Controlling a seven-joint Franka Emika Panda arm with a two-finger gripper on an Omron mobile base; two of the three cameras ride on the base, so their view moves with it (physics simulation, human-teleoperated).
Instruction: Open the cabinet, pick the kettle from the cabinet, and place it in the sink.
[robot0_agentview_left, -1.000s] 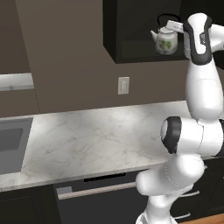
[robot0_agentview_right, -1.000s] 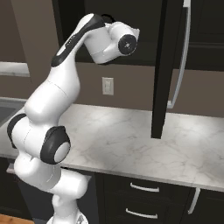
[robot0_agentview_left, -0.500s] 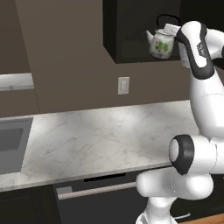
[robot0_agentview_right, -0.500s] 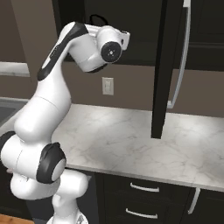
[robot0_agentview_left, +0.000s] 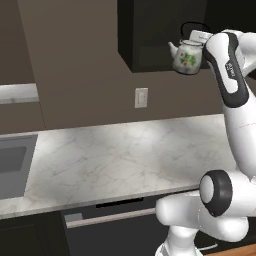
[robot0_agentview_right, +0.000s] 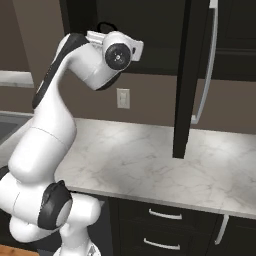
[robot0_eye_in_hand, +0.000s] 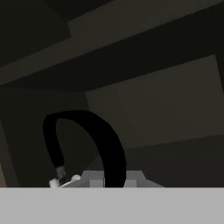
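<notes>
Kettle (robot0_agentview_left: 188, 58) carried leftward, still by cabinet (robot0_agentview_left: 155, 30), hand (robot0_eye_in_hand: 114, 181) clamping handle

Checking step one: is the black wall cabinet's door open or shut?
Open: black panelled cabinet door stands edge-on, swung out over the white marble counter.

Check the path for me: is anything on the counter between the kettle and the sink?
Nothing visible does. The kettle hangs in the gripper by the cabinet; the marble counter toward the sink looks bare.
</notes>
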